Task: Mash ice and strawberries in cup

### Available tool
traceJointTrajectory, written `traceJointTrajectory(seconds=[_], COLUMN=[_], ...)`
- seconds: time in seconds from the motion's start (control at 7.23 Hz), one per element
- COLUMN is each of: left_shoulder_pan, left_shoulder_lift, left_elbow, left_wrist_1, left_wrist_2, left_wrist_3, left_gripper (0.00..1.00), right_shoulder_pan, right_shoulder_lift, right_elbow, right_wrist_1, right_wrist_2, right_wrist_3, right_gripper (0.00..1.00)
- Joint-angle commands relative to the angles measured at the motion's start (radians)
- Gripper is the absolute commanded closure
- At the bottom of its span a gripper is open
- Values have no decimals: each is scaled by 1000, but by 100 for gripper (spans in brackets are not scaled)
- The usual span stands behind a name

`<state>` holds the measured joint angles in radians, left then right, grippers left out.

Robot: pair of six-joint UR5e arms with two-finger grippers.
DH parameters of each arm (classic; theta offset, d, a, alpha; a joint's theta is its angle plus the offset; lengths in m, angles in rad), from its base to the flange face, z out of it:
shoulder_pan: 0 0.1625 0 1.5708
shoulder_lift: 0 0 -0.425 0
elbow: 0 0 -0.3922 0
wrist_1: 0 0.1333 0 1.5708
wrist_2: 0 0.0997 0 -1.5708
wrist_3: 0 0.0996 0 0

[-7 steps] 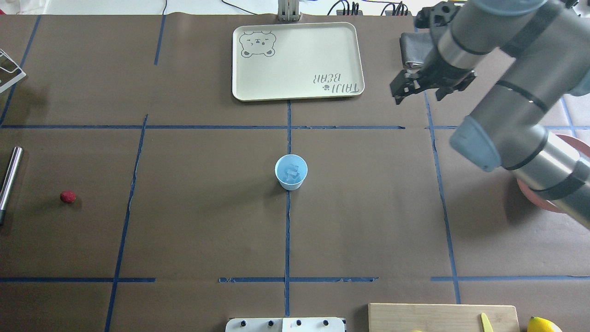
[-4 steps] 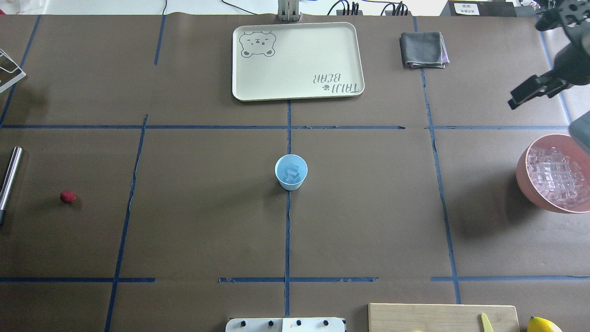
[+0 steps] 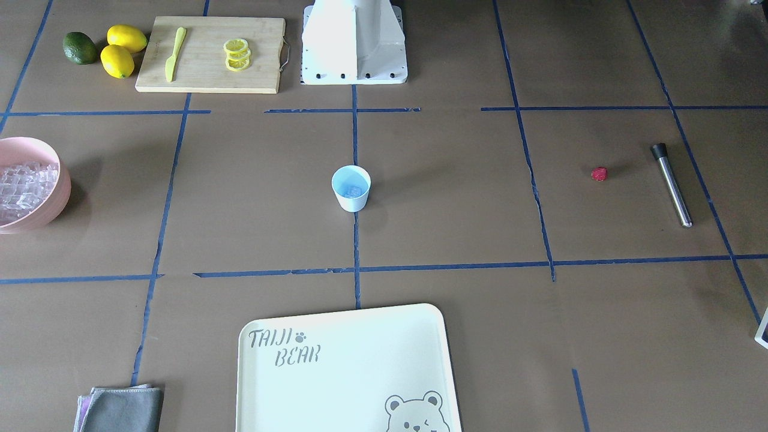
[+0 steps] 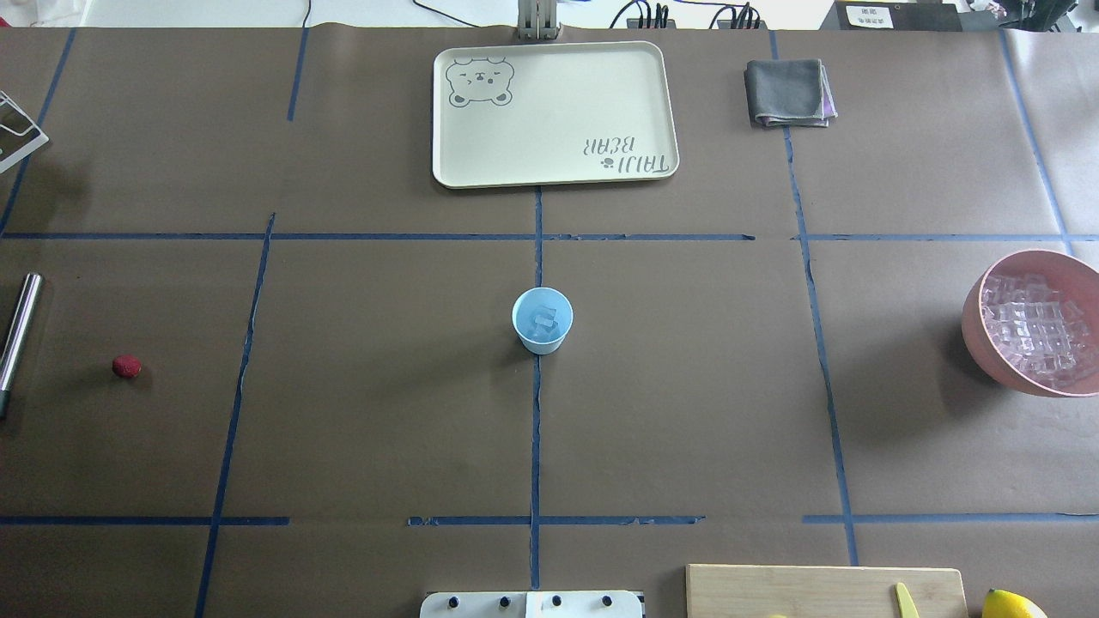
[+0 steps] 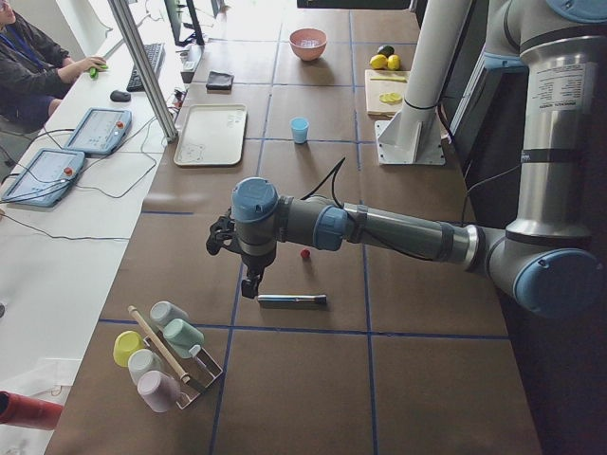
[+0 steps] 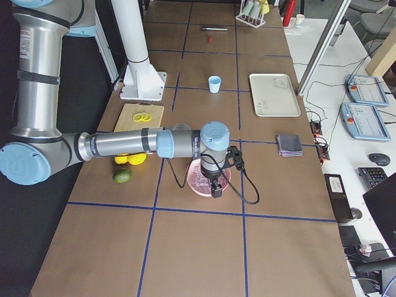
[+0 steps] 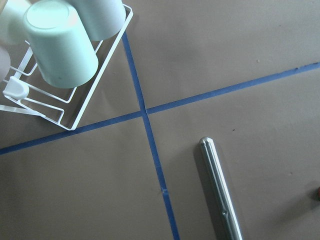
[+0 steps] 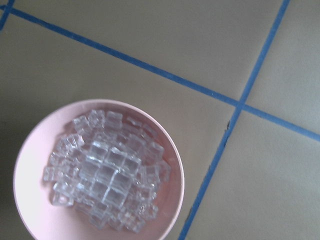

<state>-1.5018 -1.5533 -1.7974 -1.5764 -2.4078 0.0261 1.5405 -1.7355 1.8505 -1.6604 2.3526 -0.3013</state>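
While both arms sit outside the overhead frame, you only get each pincer from a side camera. Left pincer (image 5: 248,287) hangs centre-left in the left-end view, pointing down near the silver end of the slim brushed-metal rod with a black tip (image 5: 291,300). Can't tell if it's released or clenched. Right pincer (image 6: 216,189) hangs mid-frame in the right-end view, over the large pink bowl (image 4: 976,339). Again, can't tell its state.

Small light-blue plastic cup (image 4: 542,320) stands upright at the centre of the overhead frame, on the vertical blue tape line (image 4: 536,429). You can see a few clear glassy ice cubes (image 4: 546,323) in its bottom. A pile of clear cubes (image 8: 107,172) fills the bowl, at the right edge of the overhead frame, well apart from the cup.

Small bumpy red strawberry (image 4: 126,366) lies on the brown tabletop (image 4: 386,386) at the far left of the overhead frame. It's well apart from the cup and near the rod.

Cream rectangular tray with a bear print (image 4: 549,112) is top centre overhead, with a folded grey cloth (image 4: 788,92) to its right.

Front view, upper left: a bamboo cutting board (image 3: 210,78) carries a yellow plastic knife (image 3: 173,53) and stacked lemon slices (image 3: 237,54). Two whole yellow lemons (image 3: 117,60) and a dark green round fruit (image 3: 80,48) lie left of it.

Left wrist view, upper left: a white wire rack (image 7: 95,82) holds pastel cups (image 7: 60,45).
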Motion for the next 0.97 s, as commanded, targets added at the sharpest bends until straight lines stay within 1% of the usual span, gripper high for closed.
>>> traceJointTrajectory(seconds=[0.0, 0.14, 0.28, 0.41, 0.55, 0.69, 0.83], left_shoulder_pan=[169, 222, 312, 395, 455, 509, 544], left_shoulder_lift=[-13, 2, 56, 96, 102, 99, 87], left_elbow=[-66, -74, -73, -57, -36, -11, 12], left_wrist_1=[-11, -101, -248, -404, -491, -531, -546], left_wrist_2=[1, 39, 80, 152, 189, 244, 272], left_wrist_3=[-250, -390, -543, -678, -757, -785, -814], left_gripper=[0, 0, 0, 0, 0, 0, 0], right_shoulder_pan=[16, 16, 16, 16, 16, 16, 16], right_shoulder_lift=[-23, -21, -21, -21, -21, -21, -21], right_elbow=[-4, -2, -2, -1, -2, 1, 0], right_wrist_1=[2, 2, 2, 4, 2, 2, 2], right_wrist_2=[-1, 2, 2, 4, 7, 7, 7], right_wrist_3=[25, 27, 27, 27, 28, 28, 28], right_gripper=[1, 1, 1, 1, 1, 1, 1])
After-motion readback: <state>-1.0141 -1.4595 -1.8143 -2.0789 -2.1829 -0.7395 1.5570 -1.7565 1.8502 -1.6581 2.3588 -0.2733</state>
